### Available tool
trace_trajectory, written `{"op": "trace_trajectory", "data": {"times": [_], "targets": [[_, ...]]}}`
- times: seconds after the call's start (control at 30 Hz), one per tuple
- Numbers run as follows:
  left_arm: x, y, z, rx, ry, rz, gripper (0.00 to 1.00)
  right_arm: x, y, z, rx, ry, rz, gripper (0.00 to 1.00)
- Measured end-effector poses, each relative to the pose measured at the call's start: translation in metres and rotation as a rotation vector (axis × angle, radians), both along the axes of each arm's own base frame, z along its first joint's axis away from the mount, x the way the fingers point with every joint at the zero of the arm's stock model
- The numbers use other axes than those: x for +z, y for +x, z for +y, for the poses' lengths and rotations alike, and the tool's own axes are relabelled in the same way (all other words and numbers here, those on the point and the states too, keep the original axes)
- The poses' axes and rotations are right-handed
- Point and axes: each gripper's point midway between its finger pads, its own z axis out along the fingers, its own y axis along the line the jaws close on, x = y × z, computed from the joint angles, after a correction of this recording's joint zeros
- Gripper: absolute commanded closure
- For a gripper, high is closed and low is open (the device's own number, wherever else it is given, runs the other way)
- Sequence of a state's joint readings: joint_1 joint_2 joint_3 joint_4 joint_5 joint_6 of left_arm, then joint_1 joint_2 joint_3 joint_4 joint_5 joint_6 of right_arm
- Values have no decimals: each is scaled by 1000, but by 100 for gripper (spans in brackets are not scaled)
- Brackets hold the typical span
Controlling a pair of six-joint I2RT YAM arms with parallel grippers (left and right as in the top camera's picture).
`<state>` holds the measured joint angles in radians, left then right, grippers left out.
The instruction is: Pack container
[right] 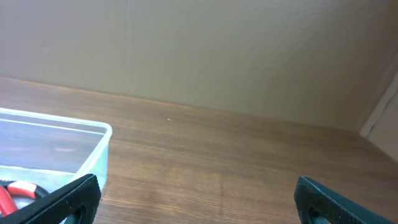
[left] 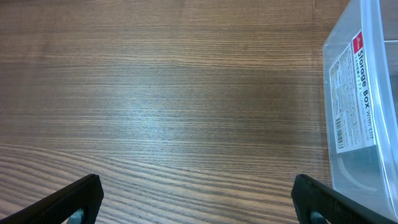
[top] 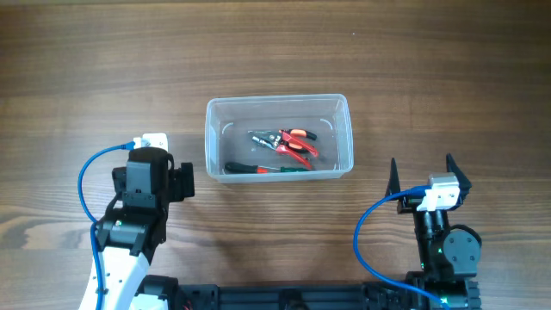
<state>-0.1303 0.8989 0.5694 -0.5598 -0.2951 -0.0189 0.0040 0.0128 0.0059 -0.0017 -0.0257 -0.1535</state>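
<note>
— What's at the left?
— The left arm's black fingers (left: 74, 199) hang spread wide above the brown wood-grain desk (top: 86, 69), with nothing between them.
— And the clear plastic rectangular container (top: 277, 102)?
— It sits on the desk at mid-frame, just to the right of those fingers and not touching them. The left wrist view shows a white "Storage BOX" label (left: 354, 93) on its side wall.
— Anything inside?
— Red-handled pliers (top: 293, 144) lie on its floor. A slim tool with a dark and green handle (top: 275, 170) lies along the near wall.
— And the right side?
— The right arm's black fingers (right: 68, 202) point away from the arm's base, gaping just as wide and holding nothing. They're near the container's right corner but apart from it.
</note>
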Motion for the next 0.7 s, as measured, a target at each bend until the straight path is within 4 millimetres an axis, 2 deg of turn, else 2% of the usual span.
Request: {"op": "trace_trajectory", "data": {"times": [0.7], "targets": [[0, 0, 0, 0, 0, 0, 0, 0, 0, 0, 1, 12, 1, 0]]}}
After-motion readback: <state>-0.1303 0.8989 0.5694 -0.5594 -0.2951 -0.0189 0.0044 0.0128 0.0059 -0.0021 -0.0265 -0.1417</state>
